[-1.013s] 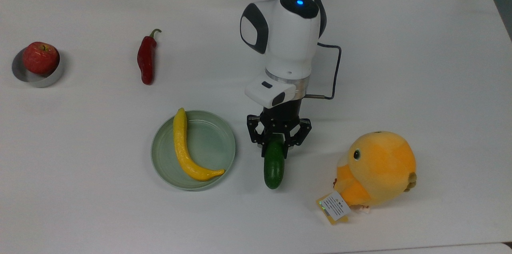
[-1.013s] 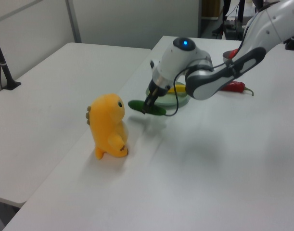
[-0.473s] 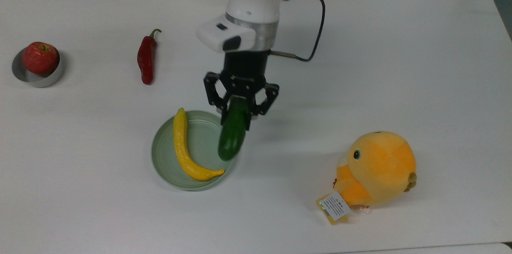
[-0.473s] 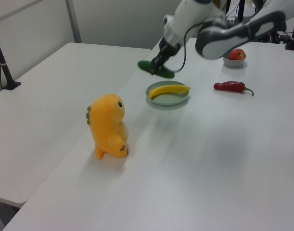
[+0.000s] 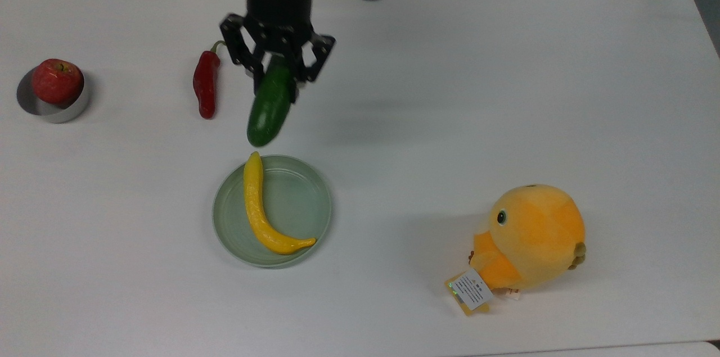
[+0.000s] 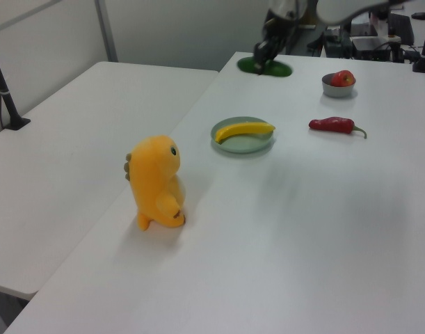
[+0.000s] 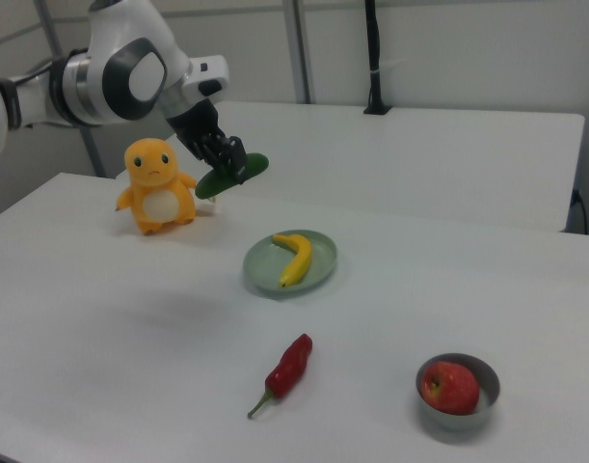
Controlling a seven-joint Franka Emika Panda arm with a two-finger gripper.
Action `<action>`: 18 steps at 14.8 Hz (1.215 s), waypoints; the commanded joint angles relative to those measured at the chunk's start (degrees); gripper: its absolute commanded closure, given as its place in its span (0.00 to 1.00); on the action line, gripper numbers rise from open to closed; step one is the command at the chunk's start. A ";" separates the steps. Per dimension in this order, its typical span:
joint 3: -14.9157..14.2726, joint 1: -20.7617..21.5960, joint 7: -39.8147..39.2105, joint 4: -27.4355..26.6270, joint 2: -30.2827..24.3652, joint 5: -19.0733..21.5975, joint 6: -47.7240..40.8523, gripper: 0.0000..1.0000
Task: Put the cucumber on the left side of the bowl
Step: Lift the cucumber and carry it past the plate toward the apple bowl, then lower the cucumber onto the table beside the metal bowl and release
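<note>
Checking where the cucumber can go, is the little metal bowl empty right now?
No, in the right view a red apple sits inside the bowl.

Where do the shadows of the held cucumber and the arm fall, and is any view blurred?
Top view: soft grey shadow on the white table, right of the dark green cucumber in the black gripper. Left view: arm blurred at the top edge. Right view: faint shadow left of the pale green dish.

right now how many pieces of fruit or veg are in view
4. The cucumber hangs in the gripper above the table; the yellow banana-like fruit lies in the green dish; the red chili lies on the table; the apple sits in the bowl.
</note>
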 commanded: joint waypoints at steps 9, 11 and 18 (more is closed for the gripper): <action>-16.31 -5.87 -47.45 -6.09 -7.50 10.97 -16.93 0.64; -18.42 -6.57 -51.93 -8.64 -7.06 10.97 -16.32 0.64; -25.11 -8.07 -61.44 -12.50 -2.49 10.97 -9.22 0.64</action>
